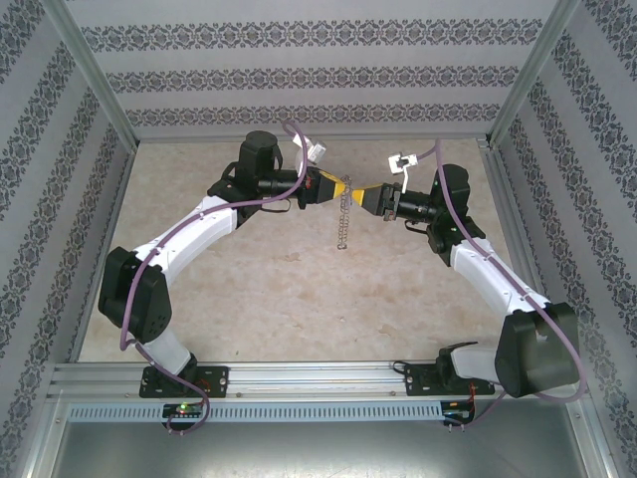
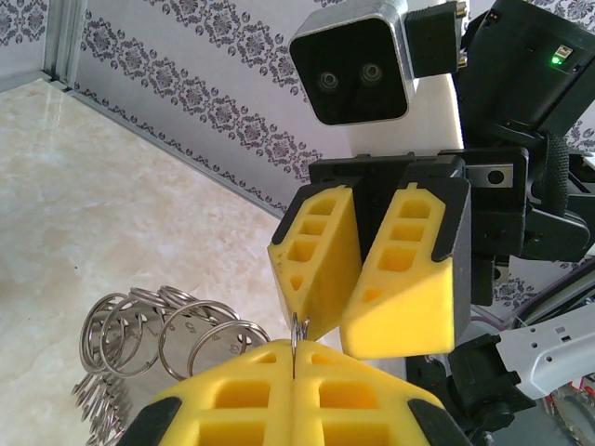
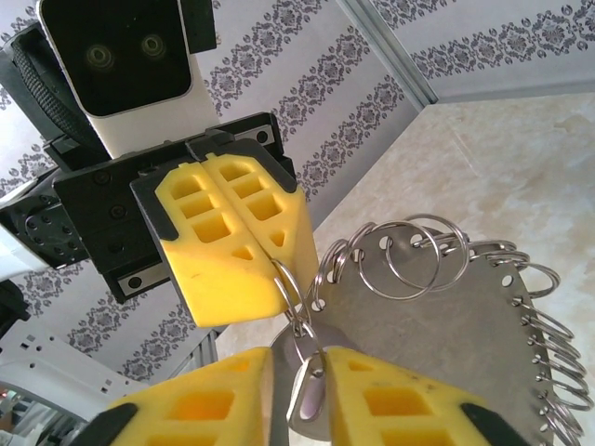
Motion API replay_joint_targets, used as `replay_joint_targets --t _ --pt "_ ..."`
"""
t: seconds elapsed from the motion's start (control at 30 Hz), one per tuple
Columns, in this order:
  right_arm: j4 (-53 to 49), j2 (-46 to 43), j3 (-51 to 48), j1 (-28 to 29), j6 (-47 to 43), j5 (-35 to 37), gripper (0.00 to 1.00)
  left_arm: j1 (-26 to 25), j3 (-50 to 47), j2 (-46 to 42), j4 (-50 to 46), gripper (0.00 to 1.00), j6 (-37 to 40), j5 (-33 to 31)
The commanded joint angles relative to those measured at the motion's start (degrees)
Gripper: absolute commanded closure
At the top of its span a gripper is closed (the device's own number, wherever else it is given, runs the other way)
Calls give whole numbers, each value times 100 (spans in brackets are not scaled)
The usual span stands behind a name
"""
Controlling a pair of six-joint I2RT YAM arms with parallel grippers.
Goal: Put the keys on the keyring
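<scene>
Yellow pads of the right gripper (image 3: 299,368) sit closest to its wrist camera. They are parted around a small silvery piece with an oval slot that I take for a key (image 3: 308,398). A thin split ring (image 3: 297,297) loops up from the key. The left gripper (image 3: 274,261) faces it from just above, its two pads pressed flat together on that ring's wire.

Behind and to the right hangs the keyring (image 3: 437,344). From this wrist view it reads as a flat round metal plate with holes punched along its rim, each hole carrying its own split ring. Whether the pinched ring already passes through the plate I cannot tell. From overhead the plate hangs edge-on like a short chain below the meeting fingertips, clear of the marbled table (image 1: 299,309). Both arms reach inward from their bases to meet above the middle of the table.

The hold looks precarious. The left gripper has only a sliver of metal between its pads, and the plate's weight appears to hang from that pinch. A small sideways pull could slide the wire out of the left pads, dropping everything to the table. The fingertips are also almost touching, so any push to thread the key risks pad striking pad. Forcing the key before the ring's coil is parted would probably only bend the ring or swing the plate.
</scene>
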Motion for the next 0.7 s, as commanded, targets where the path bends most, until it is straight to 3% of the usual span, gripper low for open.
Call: replay_joint_targets --t 0.0,0.2,0.67 --pt "209 59 -4 88 25 -147 83 -5 24 -219 381 100 -50 107" --pt "204 12 -38 87 34 -174 100 -5 6 -219 391 100 -50 85" --pt "70 106 -109 214 -70 -285 100 -9 -20 -243 439 100 -59 55"
